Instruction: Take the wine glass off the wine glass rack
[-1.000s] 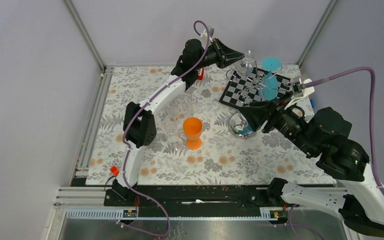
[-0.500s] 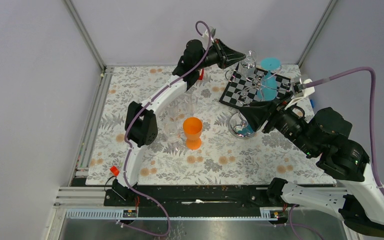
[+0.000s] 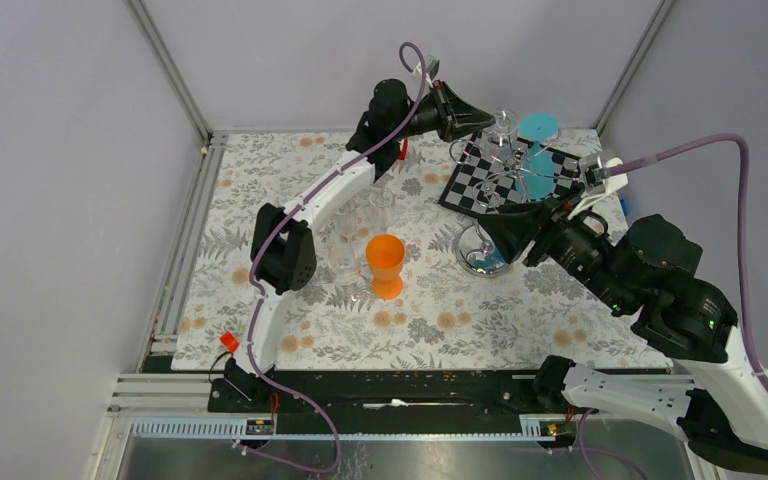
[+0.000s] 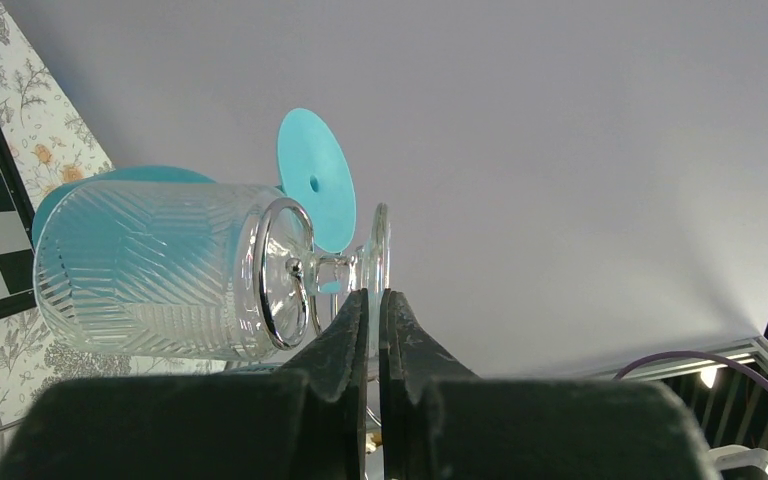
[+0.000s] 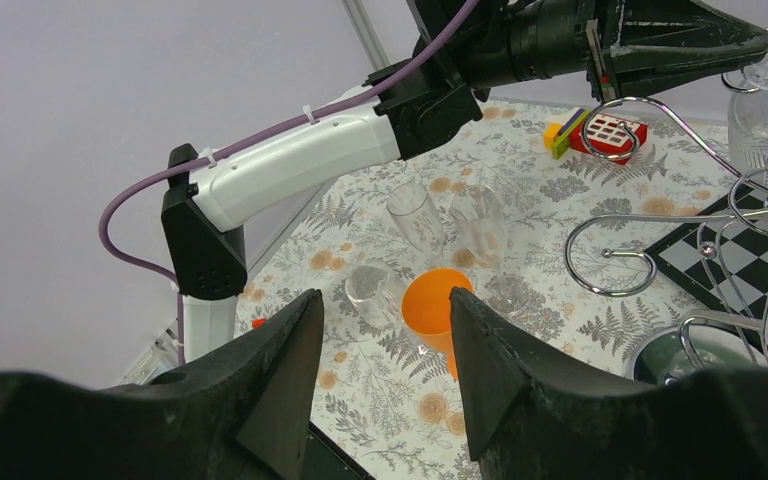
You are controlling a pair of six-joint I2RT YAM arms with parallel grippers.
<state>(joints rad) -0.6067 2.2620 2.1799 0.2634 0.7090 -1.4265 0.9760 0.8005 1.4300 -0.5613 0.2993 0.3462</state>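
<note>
A clear cut-pattern wine glass (image 4: 150, 270) hangs in the silver wire wine glass rack (image 3: 508, 182). One chrome curl (image 4: 285, 275) of the rack still circles its stem. My left gripper (image 4: 373, 295) is shut on the glass's foot (image 4: 380, 240), seen edge on between the fingers. In the top view the left gripper (image 3: 488, 122) is at the rack's far side, by the glass (image 3: 503, 128). A teal wine glass (image 3: 540, 140) hangs beside it. My right gripper (image 5: 385, 300) is open and empty, near the rack's ring base (image 3: 480, 250).
A black-and-white checkered board (image 3: 550, 165) lies under the rack. An orange cup (image 3: 387, 262) and clear glasses (image 3: 345, 262) stand mid-table. A small red block (image 5: 610, 135) sits at the back. Rack spiral arms (image 5: 610, 270) reach out close to the right gripper.
My left gripper has shifted a little toward me with the clear glass's foot in it. The right arm has not moved.
</note>
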